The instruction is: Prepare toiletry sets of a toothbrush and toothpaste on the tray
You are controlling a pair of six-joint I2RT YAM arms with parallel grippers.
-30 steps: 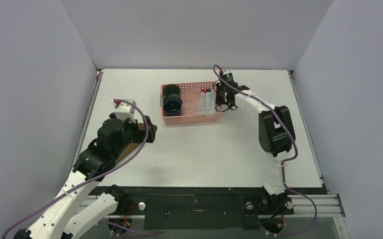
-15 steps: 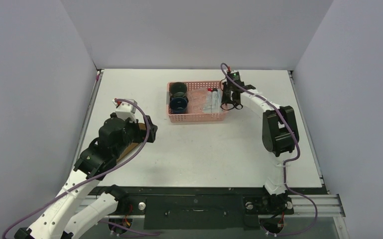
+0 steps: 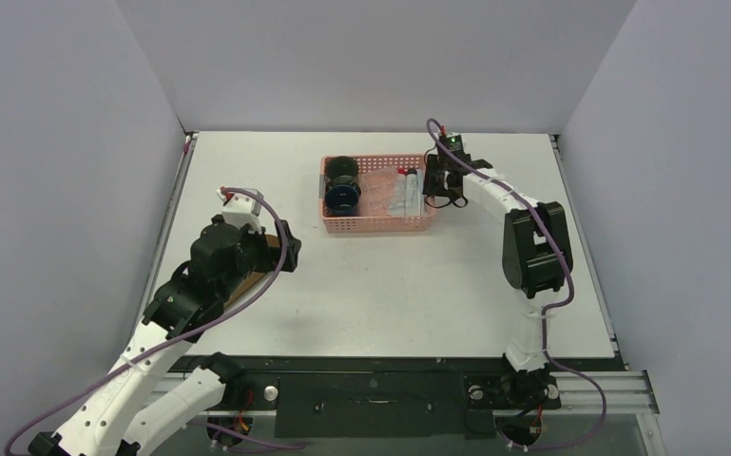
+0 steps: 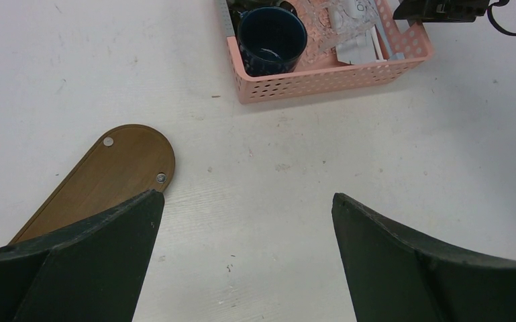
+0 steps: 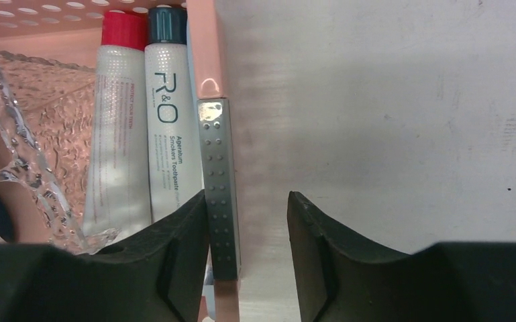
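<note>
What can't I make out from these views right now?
Toothbrushes: none identifiable; basket contents too small from top, cut off in the wrist views.
Tray: near end behind the left tool in its wrist view; mostly under the left arm from top.
Toothpaste tubes: lower ends behind the right tool.

Your left gripper (image 4: 245,198) hangs high over the table's (image 3: 390,285) left side, its jaws spread wide. Your right gripper (image 5: 247,196) reaches toward the far edge, right of centre, pointing down with its jaws parted.
</note>
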